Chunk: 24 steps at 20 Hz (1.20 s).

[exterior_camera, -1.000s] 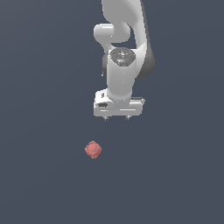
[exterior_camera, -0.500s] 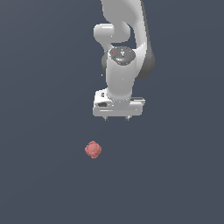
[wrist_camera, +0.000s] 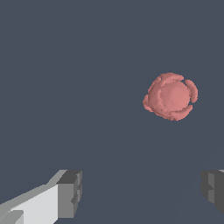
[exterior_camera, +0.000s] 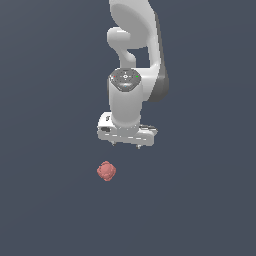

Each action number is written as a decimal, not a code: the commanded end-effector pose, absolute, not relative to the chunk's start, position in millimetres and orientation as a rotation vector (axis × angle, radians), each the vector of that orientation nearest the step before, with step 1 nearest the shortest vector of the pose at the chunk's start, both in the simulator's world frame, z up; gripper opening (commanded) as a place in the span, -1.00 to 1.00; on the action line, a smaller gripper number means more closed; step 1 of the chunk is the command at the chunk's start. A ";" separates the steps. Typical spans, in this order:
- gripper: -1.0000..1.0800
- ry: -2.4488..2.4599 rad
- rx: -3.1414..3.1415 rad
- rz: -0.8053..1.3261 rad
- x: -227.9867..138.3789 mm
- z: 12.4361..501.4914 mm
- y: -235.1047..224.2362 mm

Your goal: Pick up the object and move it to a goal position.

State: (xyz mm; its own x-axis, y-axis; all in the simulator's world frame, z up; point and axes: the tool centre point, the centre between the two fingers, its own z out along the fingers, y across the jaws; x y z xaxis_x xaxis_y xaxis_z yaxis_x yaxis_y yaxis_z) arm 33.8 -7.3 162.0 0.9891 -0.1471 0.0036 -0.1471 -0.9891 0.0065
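Observation:
The object is a small, lumpy red-pink ball [exterior_camera: 106,171] lying on the dark grey floor. It also shows in the wrist view [wrist_camera: 170,96], beyond the fingertips and apart from them. My white gripper [exterior_camera: 126,145] hangs above the floor, up and toward the exterior view's right of the ball, not touching it. In the wrist view my gripper [wrist_camera: 142,192] is open, with its two dark pads [wrist_camera: 70,192] set wide apart and nothing between them.
A plain dark grey floor [exterior_camera: 200,210] surrounds the ball. The white arm [exterior_camera: 135,55] rises behind the gripper. No other objects show.
The gripper has come lower and shifted slightly to the exterior view's left, closer to the ball. The ball has not moved.

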 end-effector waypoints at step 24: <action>0.92 -0.957 2.992 -0.001 92.4 89.5 -94.8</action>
State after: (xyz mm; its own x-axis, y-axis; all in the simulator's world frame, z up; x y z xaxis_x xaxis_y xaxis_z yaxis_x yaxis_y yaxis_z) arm 92.3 -95.1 89.6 0.8143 -0.5804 -0.0009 -0.5804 -0.8143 0.0009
